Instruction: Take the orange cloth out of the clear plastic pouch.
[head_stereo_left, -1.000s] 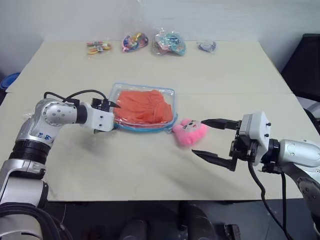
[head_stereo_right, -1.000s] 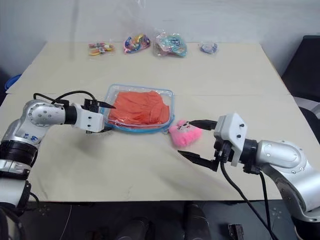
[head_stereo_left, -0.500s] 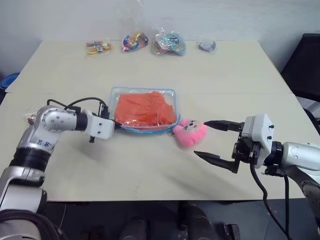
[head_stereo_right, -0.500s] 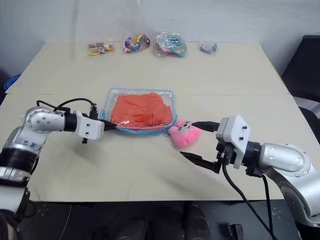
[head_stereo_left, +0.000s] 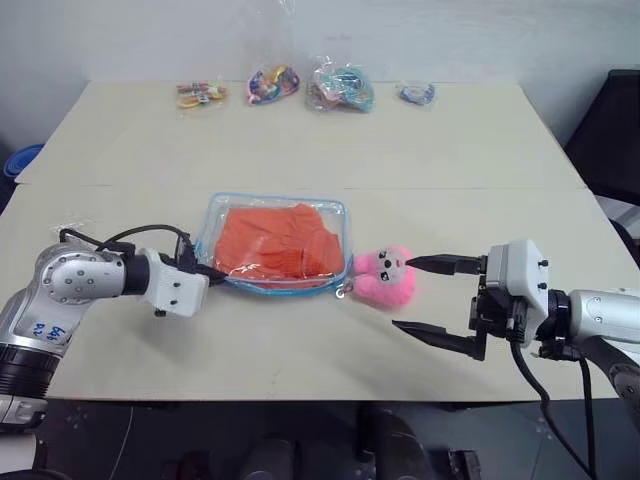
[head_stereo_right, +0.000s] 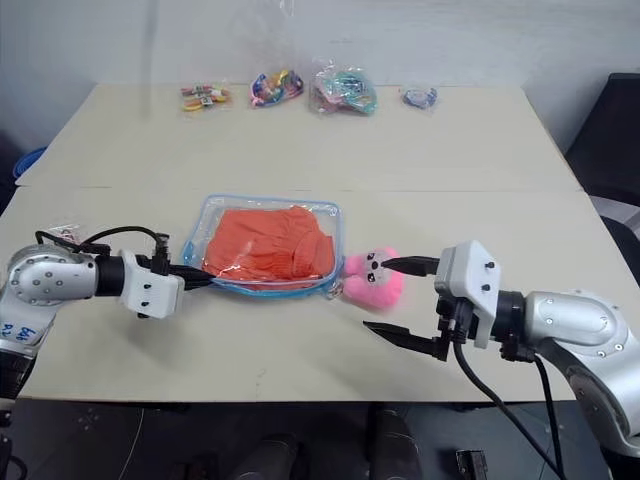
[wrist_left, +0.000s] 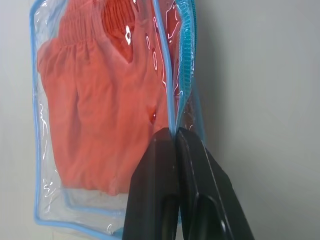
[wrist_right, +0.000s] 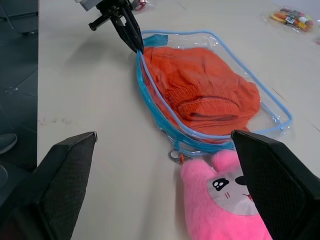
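We've got the left gripper (wrist_left: 175, 137) clenched on the clear plastic pouch (head_stereo_left: 215, 215) at its blue edge, holding it. Right gripper (head_stereo_left: 440, 298) gapes wide, empty, pink plush toy (head_stereo_left: 385, 280) just off its tips. Orange cloth (head_stereo_left: 272, 240) lies inside, beyond. Next: left gripper lets go of the edge.

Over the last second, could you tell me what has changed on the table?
The left gripper shut on the edge of the clear plastic pouch and drew it toward the robot and to its left; the pink plush toy followed along. The orange cloth is still inside, and the right gripper stays open.
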